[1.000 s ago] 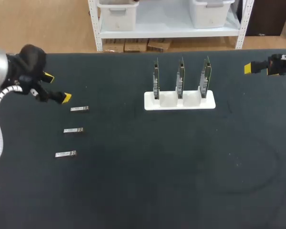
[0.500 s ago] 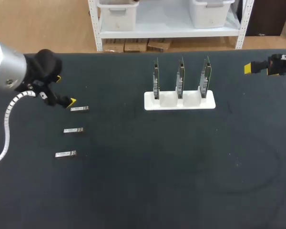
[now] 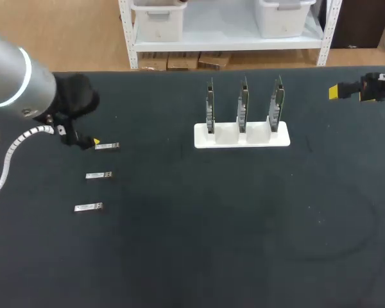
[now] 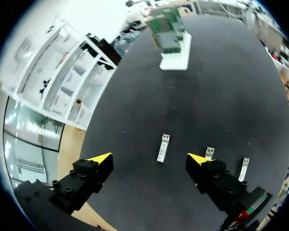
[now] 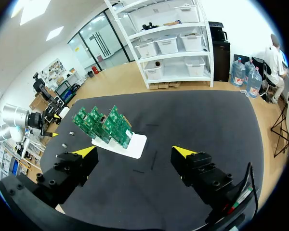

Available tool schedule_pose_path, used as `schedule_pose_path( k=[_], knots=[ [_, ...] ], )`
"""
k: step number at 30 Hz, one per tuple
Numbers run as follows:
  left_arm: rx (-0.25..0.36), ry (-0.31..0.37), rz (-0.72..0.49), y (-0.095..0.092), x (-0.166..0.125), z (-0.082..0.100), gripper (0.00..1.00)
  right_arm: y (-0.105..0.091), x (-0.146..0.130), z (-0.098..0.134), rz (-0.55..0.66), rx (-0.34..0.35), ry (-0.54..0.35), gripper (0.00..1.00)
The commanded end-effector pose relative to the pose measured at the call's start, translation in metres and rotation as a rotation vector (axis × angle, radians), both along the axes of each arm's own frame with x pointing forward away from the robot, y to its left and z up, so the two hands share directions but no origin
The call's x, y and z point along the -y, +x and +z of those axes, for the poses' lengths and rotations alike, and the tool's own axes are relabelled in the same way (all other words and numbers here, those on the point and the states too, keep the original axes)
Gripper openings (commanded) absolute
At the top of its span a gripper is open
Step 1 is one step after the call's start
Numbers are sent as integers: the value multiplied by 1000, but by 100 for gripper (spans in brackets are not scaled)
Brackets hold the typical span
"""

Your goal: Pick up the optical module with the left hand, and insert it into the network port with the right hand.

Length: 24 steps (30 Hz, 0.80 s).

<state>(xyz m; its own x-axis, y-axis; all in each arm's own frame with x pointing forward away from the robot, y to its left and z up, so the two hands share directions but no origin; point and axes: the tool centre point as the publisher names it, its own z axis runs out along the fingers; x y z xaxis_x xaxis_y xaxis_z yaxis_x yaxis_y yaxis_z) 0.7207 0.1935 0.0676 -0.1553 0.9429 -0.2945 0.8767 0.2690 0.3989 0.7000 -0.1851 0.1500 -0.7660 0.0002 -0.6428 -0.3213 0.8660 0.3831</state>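
Observation:
Three small silver optical modules lie in a column at the table's left: the far one [image 3: 107, 146], the middle one [image 3: 99, 174] and the near one [image 3: 88, 207]. My left gripper [image 3: 90, 139] hovers just left of the far module, partly hidden by its own black wrist. In the left wrist view the left gripper [image 4: 149, 159] is open, and one module [image 4: 163, 147] lies on the table ahead, between its yellow tips. The network ports are on three upright green boards [image 3: 243, 102] in a white stand [image 3: 242, 136]. My right gripper [image 3: 339, 92] stands open at the far right, holding nothing [image 5: 135, 151].
Beside the left gripper's one finger lie the other two modules [image 4: 209, 153] [image 4: 243, 168]. The white stand [image 5: 134, 145] with its boards [image 5: 103, 126] is well ahead of the right gripper. Dark table surface [image 3: 244, 224] stretches between the modules and the stand.
My left gripper has turned and shifted slightly, staying close to the far module. The right arm and all modules have stayed put.

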Motion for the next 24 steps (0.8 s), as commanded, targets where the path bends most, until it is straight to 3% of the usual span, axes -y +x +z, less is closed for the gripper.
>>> schedule_pose_path(
  k=[1, 17, 24],
  knots=[
    [-49, 51, -12, 7, 3, -9, 100, 0, 0, 0, 0, 0, 0, 100],
    [-117, 142, -12, 3, 1, -50, 100, 0, 0, 0, 0, 0, 0, 100],
    [-126, 144, -12, 4, 8, -53, 100, 0, 0, 0, 0, 0, 0, 100]
  ],
)
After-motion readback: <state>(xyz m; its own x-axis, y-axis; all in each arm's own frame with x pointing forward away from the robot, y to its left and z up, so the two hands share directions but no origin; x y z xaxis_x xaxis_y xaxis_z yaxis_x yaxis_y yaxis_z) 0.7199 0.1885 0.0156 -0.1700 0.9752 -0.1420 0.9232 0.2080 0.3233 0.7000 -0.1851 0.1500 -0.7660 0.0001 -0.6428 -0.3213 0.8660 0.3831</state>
